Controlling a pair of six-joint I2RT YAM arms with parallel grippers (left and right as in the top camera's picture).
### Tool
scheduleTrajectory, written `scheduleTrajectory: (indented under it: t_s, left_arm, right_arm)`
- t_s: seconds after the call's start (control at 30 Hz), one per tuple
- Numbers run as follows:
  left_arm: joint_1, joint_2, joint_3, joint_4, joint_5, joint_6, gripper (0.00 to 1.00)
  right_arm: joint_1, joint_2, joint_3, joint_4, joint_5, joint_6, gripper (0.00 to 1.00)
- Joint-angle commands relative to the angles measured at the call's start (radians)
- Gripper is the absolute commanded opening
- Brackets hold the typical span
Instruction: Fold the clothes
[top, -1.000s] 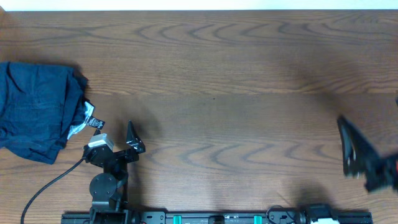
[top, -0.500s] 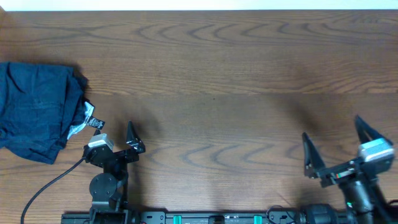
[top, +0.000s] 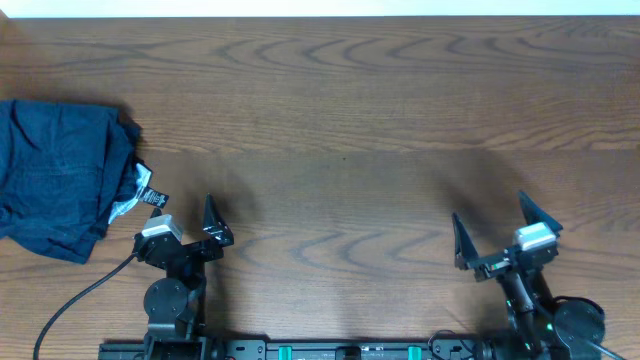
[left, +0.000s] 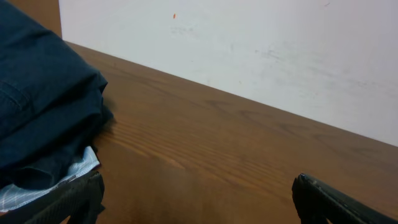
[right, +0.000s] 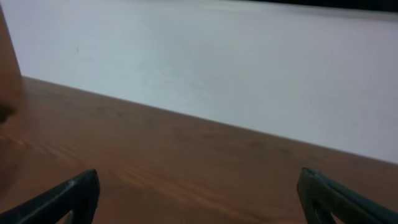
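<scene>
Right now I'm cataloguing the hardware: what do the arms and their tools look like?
The left arm and right arm are black with round joints. The left tool and right tool each have two dark, pointed, triangular fingers and a small white block at the wrist. A black cable trails from the left one.

I see a brown wood-grain table (top: 360, 120). At its far left edge lie the dark navy clothes (top: 55, 175) in a rumpled pile, white and black tags (top: 140, 193) showing on the right side.

Tags (top: 150, 197) on clothes (top: 55, 175): print too small to read. No legible txt.
</scene>
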Motion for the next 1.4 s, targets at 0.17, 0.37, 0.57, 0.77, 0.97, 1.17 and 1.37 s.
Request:
scheduleTrajectory:
  t_s: [0.17,0.37,0.57,0.77,0.97,1.17,1.37]
  left_arm:
    - [0.000,-0.006,-0.023,-0.033,-0.009,-0.009,0.98]
    - [0.000,-0.006,-0.023,-0.033,-0.009,-0.009,0.98]
    - [0.000,-0.006,-0.023,-0.033,-0.009,-0.009,0.98]
    - [0.000,-0.006,-0.023,-0.033,-0.009,-0.009,0.98]
    - [0.000,-0.006,-0.023,-0.033,-0.009,-0.009,0.98]
    - [0.000,-0.006,-0.023,-0.033,-0.009,-0.009,0.98]
    - [0.000,-0.006,-0.023,-0.033,-0.009,-0.009,0.98]
  right_arm:
    - [-0.010,-0.011,-0.077,0.019,-0.003,-0.003,0.99]
    - [-0.010,-0.011,-0.182,0.104,0.000,-0.003,0.99]
    - [-0.010,-0.011,-0.234,0.132,0.000,-0.003,0.99]
    - [-0.036,-0.011,-0.246,0.135,0.001,-0.023,0.99]
    - [-0.109,-0.011,-0.246,0.133,0.000,-0.021,0.99]
    - [-0.116,-0.011,-0.246,0.131,0.000,-0.021,0.99]
    - [-0.111,-0.011,-0.246,0.132,-0.001,-0.021,0.99]
